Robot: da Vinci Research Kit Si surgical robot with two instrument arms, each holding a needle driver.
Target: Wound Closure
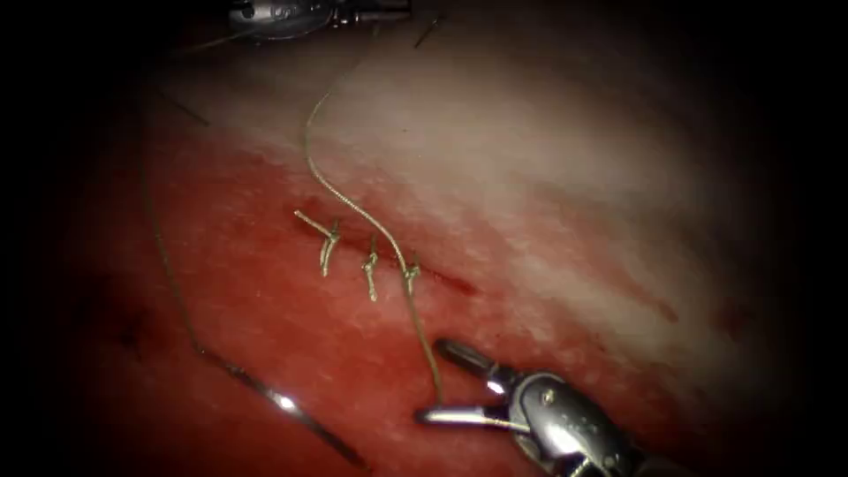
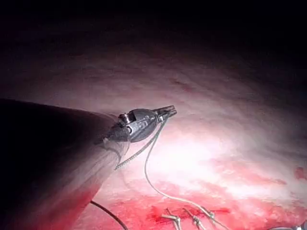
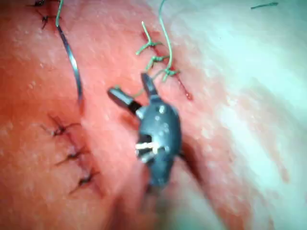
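My right tool [image 1: 446,382]: jaws spread, grasping nothing, thread [image 1: 353,208] running between them. My left tool [image 2: 168,113]: clenched on that thread. Needle [image 1: 283,402]: lying loose on the tissue [image 1: 565,177], left of my right tool and of the cut [image 1: 442,281].

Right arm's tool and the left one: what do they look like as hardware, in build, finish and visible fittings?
The right tool is polished silver metal: two slim, blunt jaws hinged on a rounded wrist housing with a small round pin, glinting under the light. The right wrist view shows its housing as dark grey with bright pins. The left tool has a grey, bulbous metal wrist with a small screw head, short narrow jaws and a dark smooth shaft.
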